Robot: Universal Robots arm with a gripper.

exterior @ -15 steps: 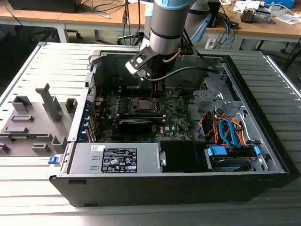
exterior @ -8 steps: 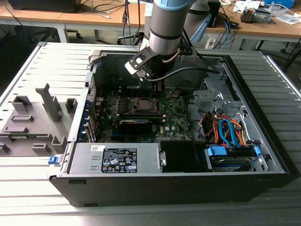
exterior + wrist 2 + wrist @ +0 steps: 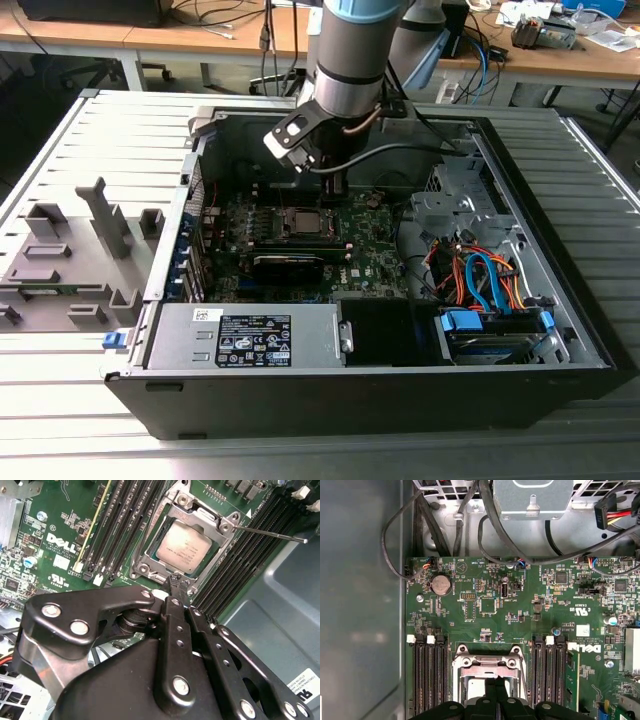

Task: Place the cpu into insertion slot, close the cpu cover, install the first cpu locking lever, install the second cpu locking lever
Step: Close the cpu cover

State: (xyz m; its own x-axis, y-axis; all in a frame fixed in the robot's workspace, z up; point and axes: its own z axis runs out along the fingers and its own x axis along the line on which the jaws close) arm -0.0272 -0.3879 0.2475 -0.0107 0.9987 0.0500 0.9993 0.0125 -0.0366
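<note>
The cpu (image 3: 184,547) lies flat in the insertion slot (image 3: 141,571), its silvery face showing through the window of the cpu cover (image 3: 202,516), which lies down over it. A thin wire locking lever (image 3: 270,533) sticks out sideways from the socket's corner, over the memory slots. My gripper (image 3: 176,582) is shut with nothing between its fingers, its tip just at the socket's edge. In the first wrist view the gripper (image 3: 496,684) points at the socket frame (image 3: 470,662). In the exterior view the gripper (image 3: 340,186) hangs just behind the socket (image 3: 300,222).
Black memory slots (image 3: 117,527) flank the socket on both sides. A long black card (image 3: 290,265) lies in front of it, and a power supply (image 3: 250,340) sits along the case's near side. Orange and blue cables (image 3: 480,280) fill the exterior view's right. Grey fixtures (image 3: 70,260) stand outside the case.
</note>
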